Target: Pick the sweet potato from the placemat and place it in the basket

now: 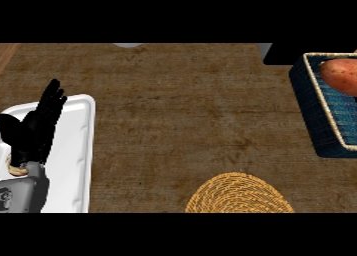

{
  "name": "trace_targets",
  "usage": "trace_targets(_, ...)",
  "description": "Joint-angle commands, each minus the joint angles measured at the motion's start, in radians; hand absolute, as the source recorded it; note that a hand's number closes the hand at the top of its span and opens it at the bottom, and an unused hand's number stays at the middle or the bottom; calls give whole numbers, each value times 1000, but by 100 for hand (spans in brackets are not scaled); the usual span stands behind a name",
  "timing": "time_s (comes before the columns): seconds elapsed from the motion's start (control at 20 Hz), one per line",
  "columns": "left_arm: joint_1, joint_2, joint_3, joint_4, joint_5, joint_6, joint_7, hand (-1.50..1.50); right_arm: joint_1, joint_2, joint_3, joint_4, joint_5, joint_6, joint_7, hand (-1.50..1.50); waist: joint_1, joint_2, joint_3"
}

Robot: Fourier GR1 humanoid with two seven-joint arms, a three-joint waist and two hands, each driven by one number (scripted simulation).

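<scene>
So the sweet potato [345,76] is held by the right hand over the blue basket [321,117] at the upper right of the frame, partly cut off by the right edge. It's held above the basket's bottom, up near the top rim, reddish-orange w/ little dark specks. Basket has a pale woven rim and dark blue walls.

Left robot hand [39,122] is at the left side of the frame, over a white tray [76,150]. Fingers are straight and pointing up toward the top of the frame, thumb out to the left, so it's open and not holding anything. Grey forearm comes in from the lower left corner. There's a small tan thing poking out next to the wrist, can't tell what it is tbh.

Right robot hand just shows as a bit of black under the sweet potato at the right edge.

Round yellow woven placemat [238,194] is at bottom center, cut off by the lower edge, nothing on the part that shows. Desk [188,105] is brown w/ a rough texture, and basket, tray and placemat are all well apart from each other.
</scene>
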Motion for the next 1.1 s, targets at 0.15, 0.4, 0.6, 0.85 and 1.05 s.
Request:
trace_targets(0.15,-7,46,40,-18,22,-33,25,0,-21,-12,-92,242,-23,155,-178,150,-6,-1,0)
trace_targets(0.4,-15,-11,0,6,-7,6,-9,0,-72,-167,53,49,364,25,-376,150,4,4,2)
trace_targets(0.6,-37,9,8,4,4,-12,4,0,-86,-158,70,135,526,-135,-541,150,20,7,2)
trace_targets(0.85,-33,-6,-7,24,-17,-1,18,0,-187,-79,110,261,632,-185,-570,150,4,1,0)
trace_targets(1.05,-25,-17,-13,-7,-19,8,34,0,-264,-14,121,450,716,-235,-641,150,5,1,0)
